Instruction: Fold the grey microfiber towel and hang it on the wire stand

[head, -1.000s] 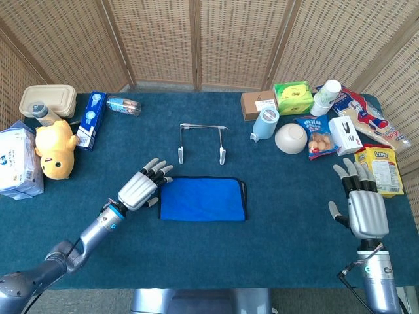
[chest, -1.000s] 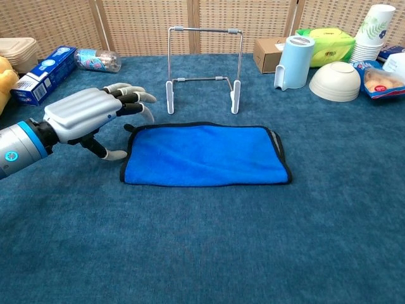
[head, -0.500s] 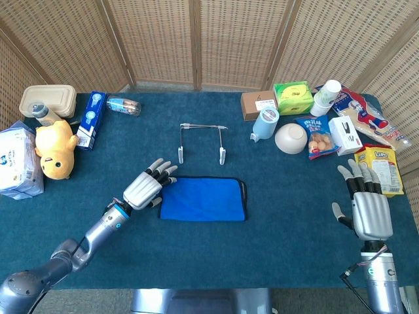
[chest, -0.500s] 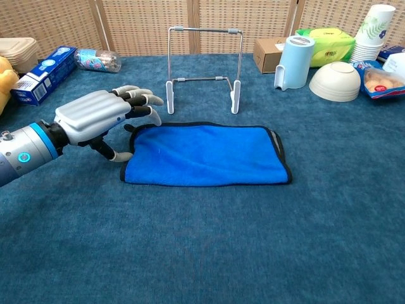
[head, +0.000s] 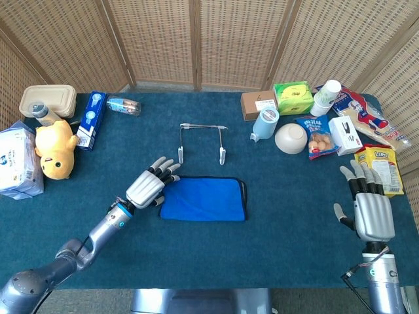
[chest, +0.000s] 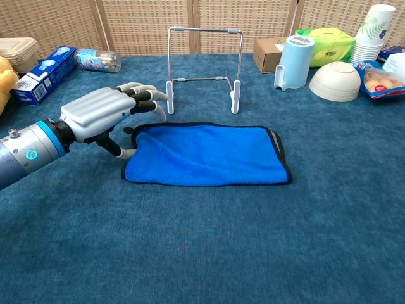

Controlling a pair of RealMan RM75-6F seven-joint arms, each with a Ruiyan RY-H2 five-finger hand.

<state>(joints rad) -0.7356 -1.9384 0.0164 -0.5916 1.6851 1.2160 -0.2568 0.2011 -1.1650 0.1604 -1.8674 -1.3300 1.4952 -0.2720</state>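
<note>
One hand at the towel's edge, ready to lift it.
The left hand [chest: 101, 113] has its spread fingers [chest: 149, 101] at the left end of the blue towel [chest: 205, 154], holding nothing; that end looks slightly rucked. It lies flat on the counter [chest: 253, 240] before the wire stand [chest: 204, 66]. The right hand [head: 372, 209] rests apart, fingers wide.

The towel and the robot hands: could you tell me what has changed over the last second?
The left robot hand has slid right, toward the towel, and its fingers now reach over the left edge, which has puckered slightly; no clear grip shows. The right robot hand has drifted a little toward the near edge, open. The stand has not moved.
</note>
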